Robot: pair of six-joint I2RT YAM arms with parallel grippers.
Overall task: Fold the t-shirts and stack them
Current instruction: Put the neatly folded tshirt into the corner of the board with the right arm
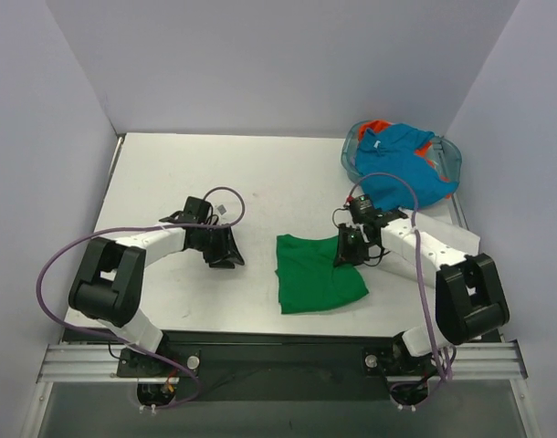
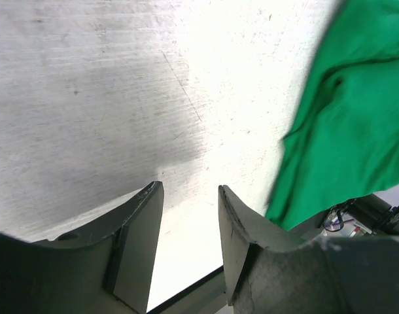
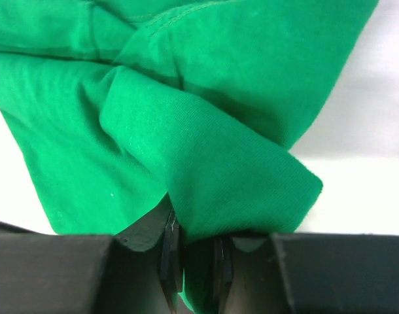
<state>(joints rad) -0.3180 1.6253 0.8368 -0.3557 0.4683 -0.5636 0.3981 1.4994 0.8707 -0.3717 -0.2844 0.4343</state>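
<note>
- green t-shirt [image 1: 317, 272]: lies rumpled and partly folded on the table [image 1: 215, 173], between the two arms. Its near hem is close to the table's front edge, so a drag toward the bases could hang it over.
- right gripper [image 3: 193, 252]: at the green t-shirt's right edge, fingers clamped on a bunched fold. The pinch takes several layers deep between the fingers. A pull may haul the whole shirt instead of turning one layer, or the fold may slip out.
- left gripper [image 2: 190, 222]: left of the green t-shirt and apart from it, fingers parted with nothing between them. With one side held, a lift would likely skew the fold and add creases.
- turquoise t-shirt [image 1: 402, 164]: heaped well behind and right of the green t-shirt. The orange-red t-shirt [image 1: 379, 126] peeks out behind it. They may sit in a clear bin, hard to tell.
- right arm's cable [image 1: 381, 174]: loops beside that heap, so a backward swing could snag the cloth.
</note>
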